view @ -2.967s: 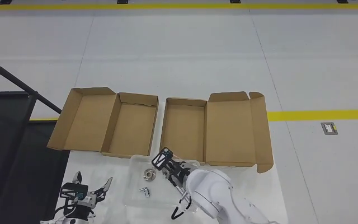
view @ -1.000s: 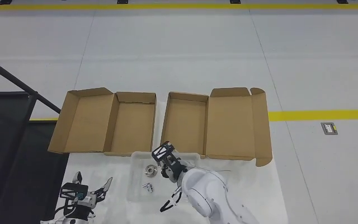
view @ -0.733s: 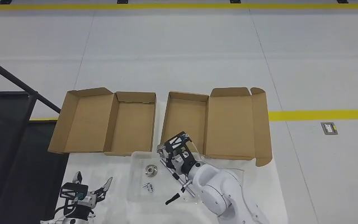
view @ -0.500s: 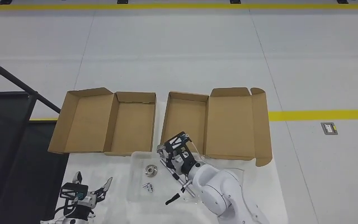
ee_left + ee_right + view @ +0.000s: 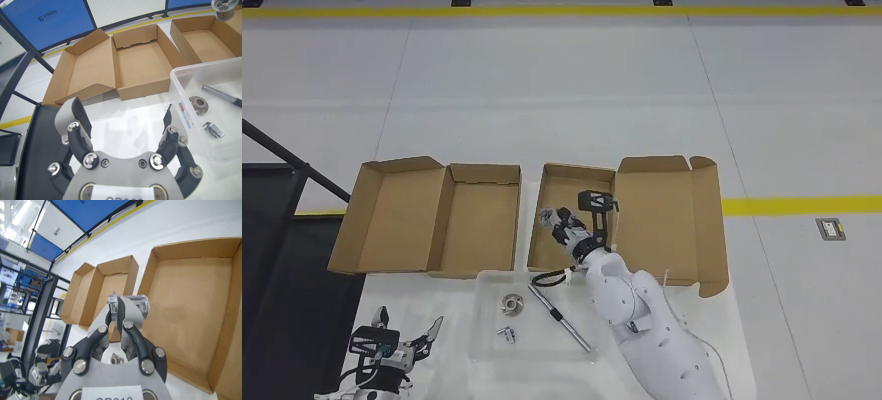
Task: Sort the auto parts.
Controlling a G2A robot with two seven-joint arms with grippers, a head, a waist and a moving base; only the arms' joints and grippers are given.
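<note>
The right gripper (image 5: 114,311) hangs above the right-hand cardboard box (image 5: 189,313), closed tight on the thin flange of a metal spool-shaped part (image 5: 143,307). Only that rim sits between the pads, and the barrel sticks out to one side. That's the worry: with the weight off-centre, the part could swivel in the pinch or slide free before the gripper is low.

In the top view the part (image 5: 550,217) is over the box's floor (image 5: 577,250) but close to the wall facing the left-hand box (image 5: 477,225). Let go here and a round body dropped from height may bounce, roll, clip that wall, or land in the gap between the boxes.

The left gripper (image 5: 122,106) sits spread wide and empty over the tabletop (image 5: 117,121), just beside the clear plastic bin (image 5: 204,63). In the bin lie a rod (image 5: 221,94), a flanged ring (image 5: 200,103) and a small bracket (image 5: 213,129). The right arm reaches out across the bin, so a careless return could knock it.
</note>
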